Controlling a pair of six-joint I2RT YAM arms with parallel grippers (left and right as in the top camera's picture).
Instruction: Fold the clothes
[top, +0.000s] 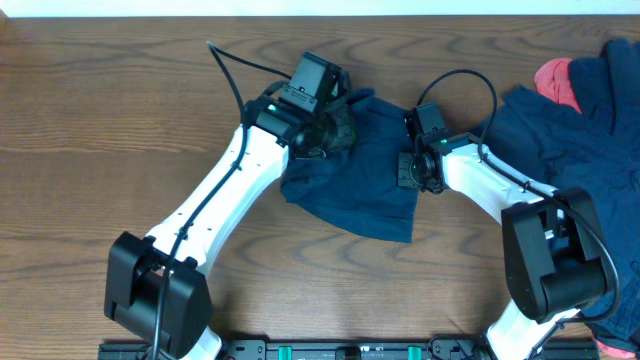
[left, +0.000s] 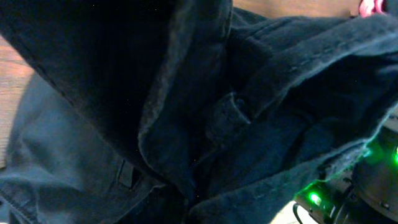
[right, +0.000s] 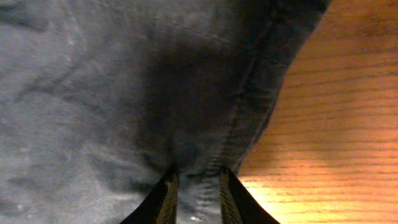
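Navy shorts (top: 350, 185) lie mid-frame on the table (top: 120, 120), with the other clothes (top: 590, 120) piled upper right. Grip state: left gripper (top: 330, 125) closed on bunched cloth at their upper-left corner, right gripper (right: 197, 175) part open at the right-edge hem. Fabric looks light and limp and will likely sag, so 2 grips on hems or seams should hold best.

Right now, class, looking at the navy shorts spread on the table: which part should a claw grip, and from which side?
Grip the stitched hem on the navy shorts, coming in from the robot's right, over the table. The seam is thick, lies flat at the cloth's edge, and wood beside it leaves a claw room.
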